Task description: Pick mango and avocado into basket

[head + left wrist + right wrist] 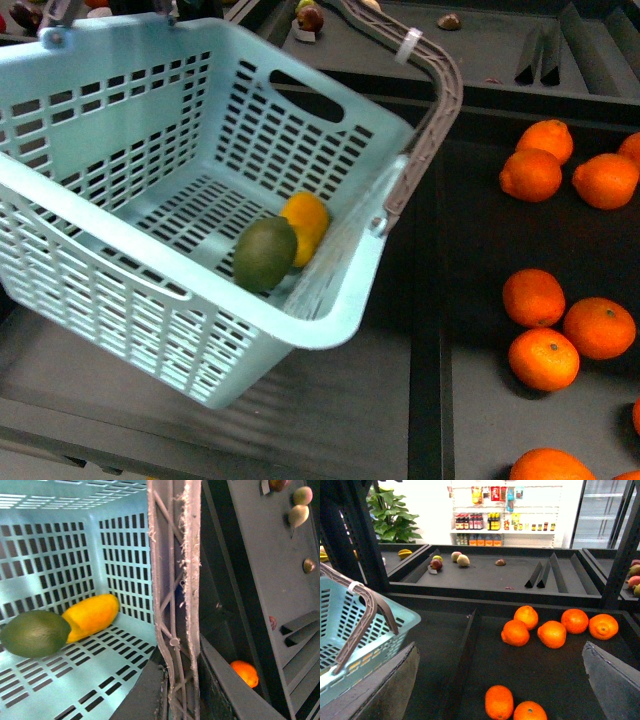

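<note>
The light turquoise basket [150, 130] hangs tilted over the dark shelf in the front view. On its slotted floor the dark green avocado [265, 254] lies against the yellow-orange mango [306, 224]. The left wrist view shows the same avocado [34, 633] and mango [91, 616] touching in the basket's corner. My left gripper [172, 690] is shut on the basket's grey-brown ribbed handle [172, 580]. My right gripper [502, 680] is open over the tangerine bin, nothing between its fingers; the basket [350, 630] and its handle [367, 610] show at that view's edge.
Several round orange tangerines [545, 330] lie in the dark bin to the right of the basket, with more tangerines [540, 627] under my right gripper. A black divider [425, 330] separates the bins. A rear shelf holds small fruits [457, 559] and black wedge dividers [542, 572].
</note>
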